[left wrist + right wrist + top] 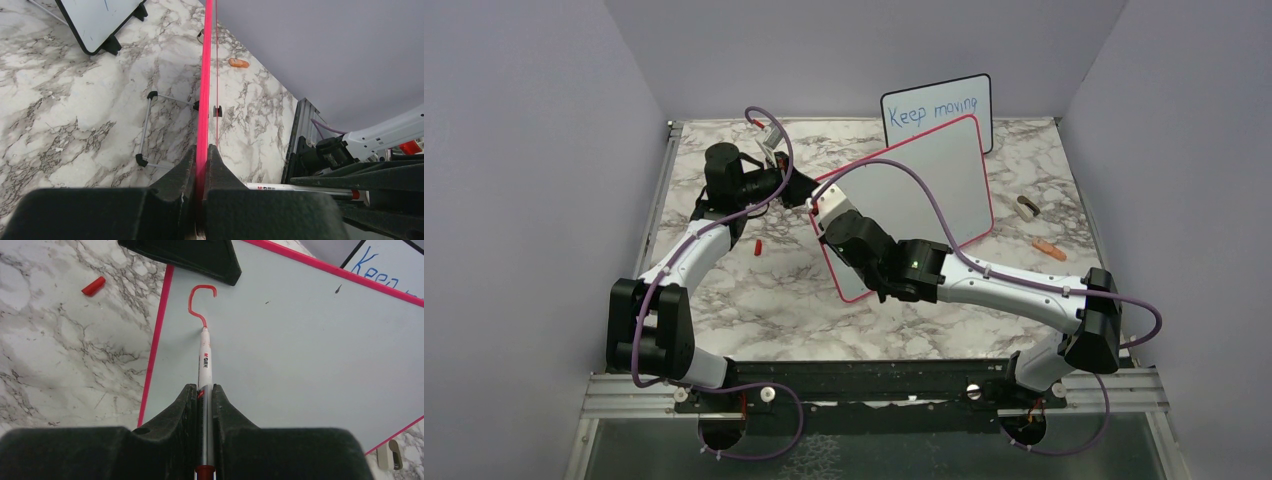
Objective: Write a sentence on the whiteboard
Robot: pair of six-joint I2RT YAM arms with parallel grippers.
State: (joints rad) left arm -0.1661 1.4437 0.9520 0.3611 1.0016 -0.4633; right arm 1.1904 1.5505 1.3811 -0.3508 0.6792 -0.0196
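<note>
I'm forming the first red letter (202, 286), right hand (204, 390) clamping the white marker pen (205, 355), left hand (202, 150) clamping the pink-framed white whiteboard (924, 190); steady curving needed next.

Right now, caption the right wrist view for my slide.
Right gripper holds a red marker to the pink-framed whiteboard, first curved stroke drawn.

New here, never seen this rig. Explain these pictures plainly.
Two white-and-black robot arms stand at the near edge of a marble-patterned table. One picture looks down from above and behind; the other two come from cameras on each wrist. The left tool is shut on the edge of the large white pink-framed whiteboard. The right tool is shut on a white red-ink marker, its tip on the board ending a red hooked stroke. A small red cap lies on the table; a smaller black-framed board with blue writing stands behind.
</note>
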